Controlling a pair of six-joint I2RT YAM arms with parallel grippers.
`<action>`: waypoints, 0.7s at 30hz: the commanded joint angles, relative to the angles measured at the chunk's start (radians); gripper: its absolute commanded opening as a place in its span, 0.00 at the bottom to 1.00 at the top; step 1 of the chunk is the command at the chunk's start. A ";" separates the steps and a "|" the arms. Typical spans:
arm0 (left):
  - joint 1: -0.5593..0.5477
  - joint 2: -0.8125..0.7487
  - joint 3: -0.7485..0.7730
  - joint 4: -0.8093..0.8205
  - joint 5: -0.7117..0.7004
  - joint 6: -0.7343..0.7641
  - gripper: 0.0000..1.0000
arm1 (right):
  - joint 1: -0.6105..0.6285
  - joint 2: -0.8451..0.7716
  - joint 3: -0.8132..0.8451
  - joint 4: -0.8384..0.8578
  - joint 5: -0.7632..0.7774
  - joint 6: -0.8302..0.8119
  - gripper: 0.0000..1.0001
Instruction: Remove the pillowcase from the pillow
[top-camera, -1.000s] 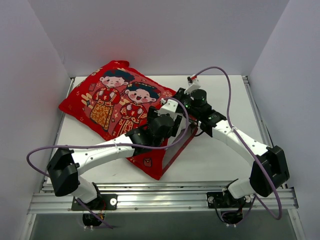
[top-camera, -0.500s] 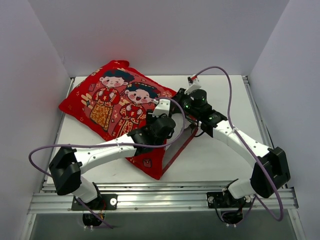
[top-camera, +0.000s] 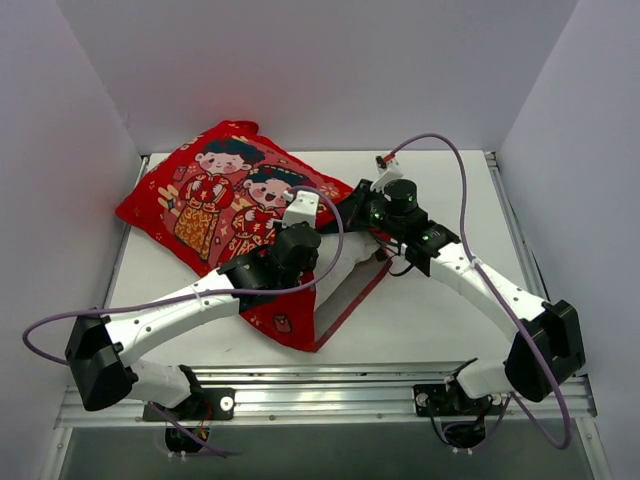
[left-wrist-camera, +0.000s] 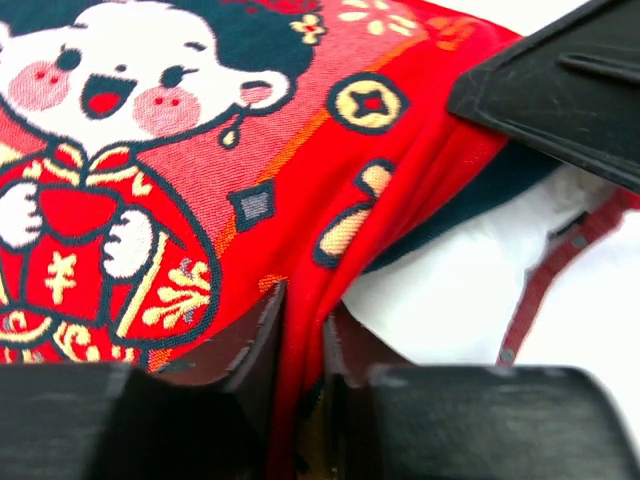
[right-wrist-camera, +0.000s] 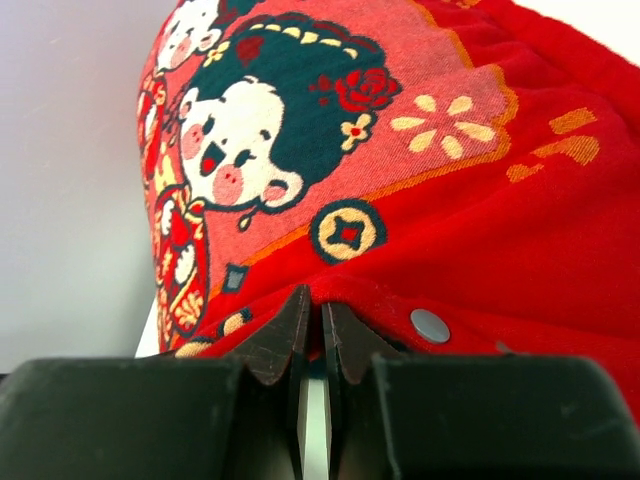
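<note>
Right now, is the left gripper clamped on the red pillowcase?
Yes, the left wrist view shows a fold of the pillowcase pinched tightly between the two fingers of the left gripper.

**Right gripper at the hem of the pillowcase**
The right gripper (right-wrist-camera: 311, 305) has its fingers (right-wrist-camera: 275, 345) drawn almost together, with only a thin pale sliver between them. Their tips press into the lower edge of the red pillowcase (right-wrist-camera: 480, 230). A metal snap stud (right-wrist-camera: 430, 325) sits just right of the fingertips, a gold coin motif (right-wrist-camera: 348, 233) just above them, and a cartoon child (right-wrist-camera: 235, 140) beyond, up and to the left.
</note>
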 joint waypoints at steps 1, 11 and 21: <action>0.036 -0.066 0.026 -0.118 0.021 0.103 0.24 | -0.059 -0.066 -0.006 0.021 0.071 -0.018 0.02; 0.029 0.009 0.086 -0.181 0.184 0.090 0.09 | -0.008 -0.321 -0.314 0.051 -0.021 0.129 0.84; 0.012 0.046 0.129 -0.190 0.239 0.087 0.09 | 0.067 -0.399 -0.541 0.151 -0.073 0.249 1.00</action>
